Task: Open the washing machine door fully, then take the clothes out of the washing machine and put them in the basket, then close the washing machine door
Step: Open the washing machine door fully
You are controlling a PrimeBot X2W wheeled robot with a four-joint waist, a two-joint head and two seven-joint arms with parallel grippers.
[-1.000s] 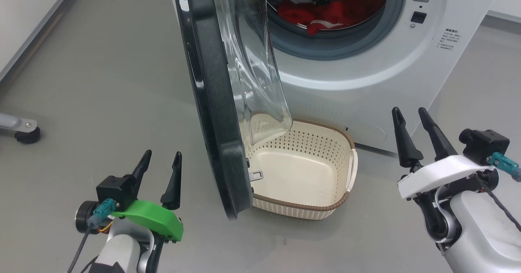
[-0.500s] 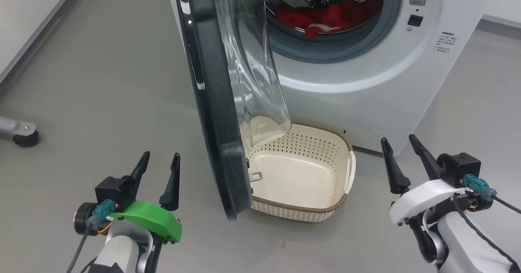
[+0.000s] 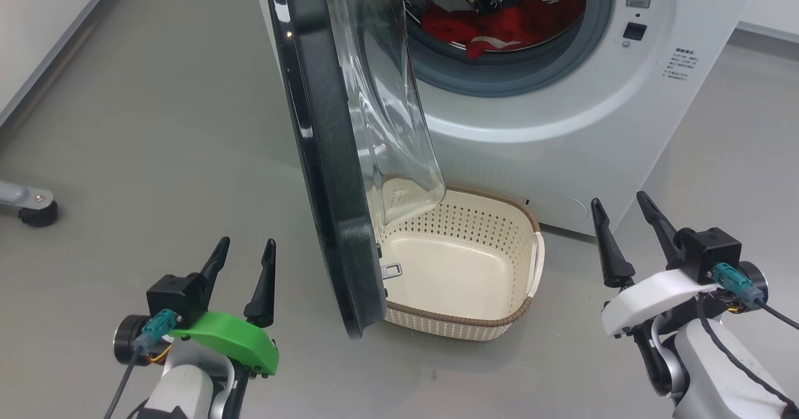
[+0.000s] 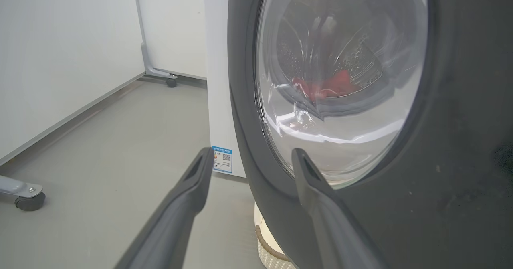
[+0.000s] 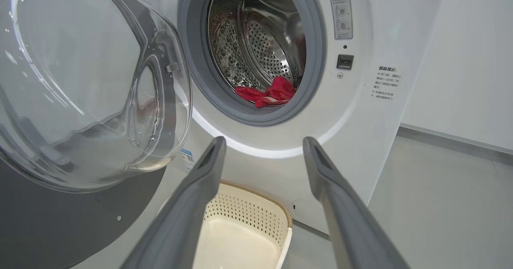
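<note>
I saw a smooth grey floor [image 3: 156, 125] spread across the whole scene. At the far left a white wall [image 3: 37, 13] met it along a pale skirting strip [image 4: 72, 114]. Nearer, at the left edge, a grey metal leg [image 3: 19, 193] rested on a black caster [image 3: 37, 214]. Farther back on the left a grey upright post [image 4: 140, 28] stood on its own small caster [image 4: 171, 81]. Another white wall [image 5: 461, 60] closed the right side.

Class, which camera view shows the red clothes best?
The right wrist view: it looks straight into the open drum at the clothes. The head view shows them from above, near its top edge; the left wrist view, dimly through the washing machine door.
</note>
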